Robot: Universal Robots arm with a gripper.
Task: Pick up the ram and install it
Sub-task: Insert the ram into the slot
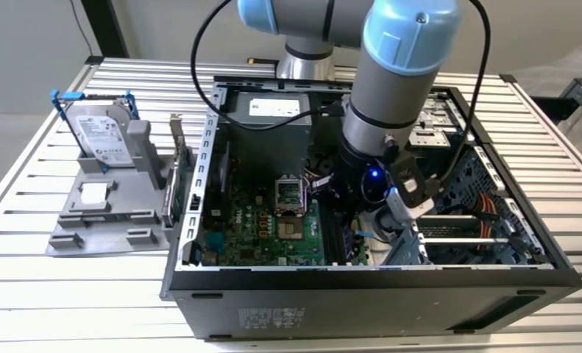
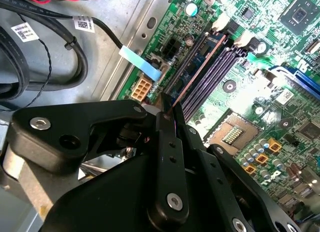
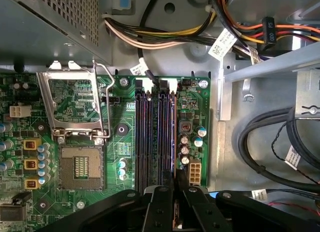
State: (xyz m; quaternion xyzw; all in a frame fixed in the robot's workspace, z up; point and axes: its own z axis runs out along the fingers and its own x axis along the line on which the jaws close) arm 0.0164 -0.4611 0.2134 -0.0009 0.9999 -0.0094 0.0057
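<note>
Tool (image 2: pixel 167 110) low inside open computer case (image 1: pixel 369 283), fingers pinched on thin ram (image 2: pixel 197 67), apparently seated edge-on in motherboard slot (image 3: pixel 167 137).

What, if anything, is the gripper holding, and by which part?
The gripper is shut on the ram, gripping the middle of its upper edge while the stick stands edge-on in a memory slot on the motherboard.

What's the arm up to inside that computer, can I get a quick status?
Gripper shut on the ram, down inside the case. Ram standing edge-on in a memory slot on the motherboard. Nothing seen blocking the slot.
</note>
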